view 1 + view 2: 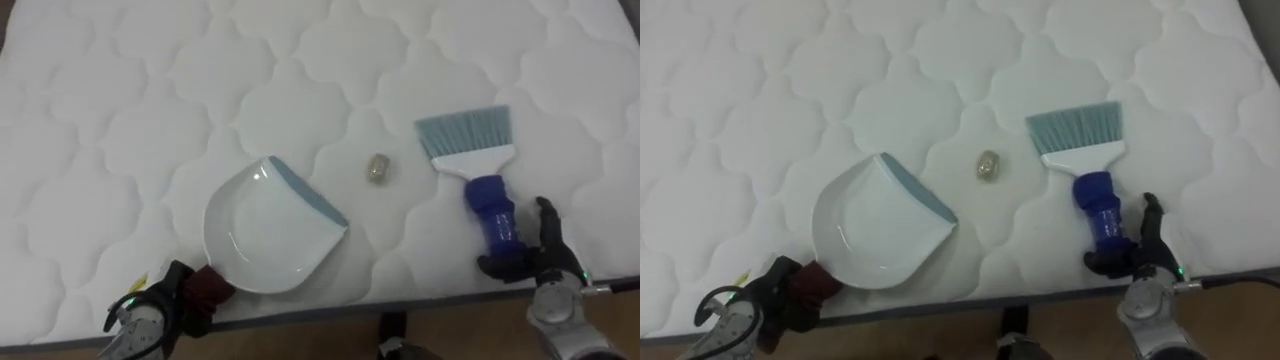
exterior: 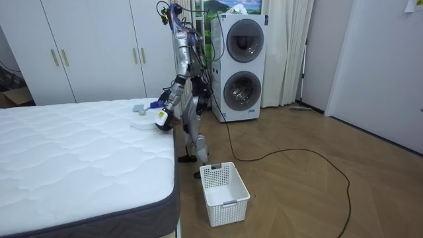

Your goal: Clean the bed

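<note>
Standing upright at the side edge of the bed [image 2: 79, 158], facing across the white quilted mattress [image 1: 120, 120], with both arms reaching down onto it near that edge. Curling the left hand [image 1: 152, 312] round the dark red handle of the dustpan [image 1: 265, 235], fingers wrapped closed on the grip at the mattress border. Keeping the dustpan flat on the mattress, its grey-blue lip pointing up and to the right, its scoop showing a plain glossy white inner surface. Holding the right hand [image 1: 540, 262] open at the lower end of the brush's blue handle, thumb raised beside it. The brush lying flat on the mattress, white head and grey-blue bristles pointing away from the robot. Leaving a small crumpled brownish scrap [image 1: 378, 169] lying on the mattress between the dustpan lip and the bristles, near both, touching neither, outside the scoop. Noting on the wooden floor [image 2: 317, 185], in the room view, a white slatted basket [image 2: 230, 206] sitting upright just beside the foot corner of the bed, near the robot's feet, its own white bottom showing through the open top. Noting behind the robot two stacked washing machines [image 2: 246, 66] and, along the far wall, white wardrobes [image 2: 92, 49].
</note>
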Available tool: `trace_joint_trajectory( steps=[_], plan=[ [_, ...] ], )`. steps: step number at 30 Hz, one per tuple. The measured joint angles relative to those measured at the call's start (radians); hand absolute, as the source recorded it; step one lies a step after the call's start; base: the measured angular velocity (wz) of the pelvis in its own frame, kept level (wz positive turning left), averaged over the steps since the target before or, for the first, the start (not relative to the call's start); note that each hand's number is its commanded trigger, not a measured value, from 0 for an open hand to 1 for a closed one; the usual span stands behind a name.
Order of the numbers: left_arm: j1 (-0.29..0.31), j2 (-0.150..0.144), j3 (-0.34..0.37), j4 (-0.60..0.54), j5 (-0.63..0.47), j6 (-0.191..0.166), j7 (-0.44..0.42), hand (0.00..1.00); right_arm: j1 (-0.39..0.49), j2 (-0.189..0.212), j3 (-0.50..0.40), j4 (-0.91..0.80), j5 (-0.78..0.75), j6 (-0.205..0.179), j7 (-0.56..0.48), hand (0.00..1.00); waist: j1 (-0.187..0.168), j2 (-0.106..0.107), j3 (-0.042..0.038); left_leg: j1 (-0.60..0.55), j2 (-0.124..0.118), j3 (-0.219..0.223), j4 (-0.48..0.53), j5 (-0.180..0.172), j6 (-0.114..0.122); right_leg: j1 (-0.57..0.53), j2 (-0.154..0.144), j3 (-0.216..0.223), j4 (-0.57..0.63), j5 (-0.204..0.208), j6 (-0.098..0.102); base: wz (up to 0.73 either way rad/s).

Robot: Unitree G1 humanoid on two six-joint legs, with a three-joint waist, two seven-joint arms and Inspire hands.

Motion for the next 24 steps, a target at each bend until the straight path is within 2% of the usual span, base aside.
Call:
trace_joint_trajectory(
  steps=[3, 5, 14, 19, 24],
  plan=[
    [0.001, 0.0, 0.0, -0.002, 0.0, -0.002, 0.0, 1.0, -0.013, -0.037, -0.003, 0.0, 0.0, 0.0, 0.006, 1.0, 0.0, 0.0, 0.0001, -0.007, 0.004, 0.0, 0.002, -0.001, -0.001, -0.004, 0.005, 0.0, -0.004, 0.002, -0.003, 0.0],
    [0.003, 0.002, 0.0, -0.007, 0.0, -0.002, 0.0, 1.0, -0.021, -0.044, -0.003, 0.001, 0.0, 0.001, 0.018, 1.0, 0.003, 0.0, 0.0001, -0.007, 0.006, 0.0, 0.002, 0.0, -0.005, -0.005, 0.011, 0.001, -0.003, 0.002, -0.006, -0.02],
    [0.008, 0.013, -0.01, -0.016, 0.0, -0.008, -0.002, 1.0, -0.025, -0.039, 0.023, 0.011, 0.002, 0.002, 0.055, 1.0, 0.002, 0.001, 0.0006, -0.011, 0.018, -0.005, 0.002, 0.003, -0.017, -0.008, 0.017, -0.005, 0.002, -0.007, -0.019, 0.03],
    [0.009, 0.013, -0.011, -0.016, 0.0, -0.011, -0.016, 1.0, -0.025, -0.039, 0.025, 0.028, 0.069, 0.005, 0.086, 1.0, 0.001, 0.0, 0.0007, -0.016, 0.02, -0.005, 0.019, 0.002, -0.017, -0.008, 0.014, -0.005, 0.011, -0.009, -0.021, 0.0],
    [0.009, 0.015, -0.04, -0.023, 0.001, 0.0, -0.016, 1.0, -0.03, -0.036, 0.025, 0.052, 0.191, 0.009, 0.117, 1.0, -0.003, -0.009, 0.0036, -0.014, 0.014, -0.005, 0.019, 0.002, -0.015, -0.008, -0.002, -0.009, 0.023, -0.019, -0.011, 0.05]
  ],
)
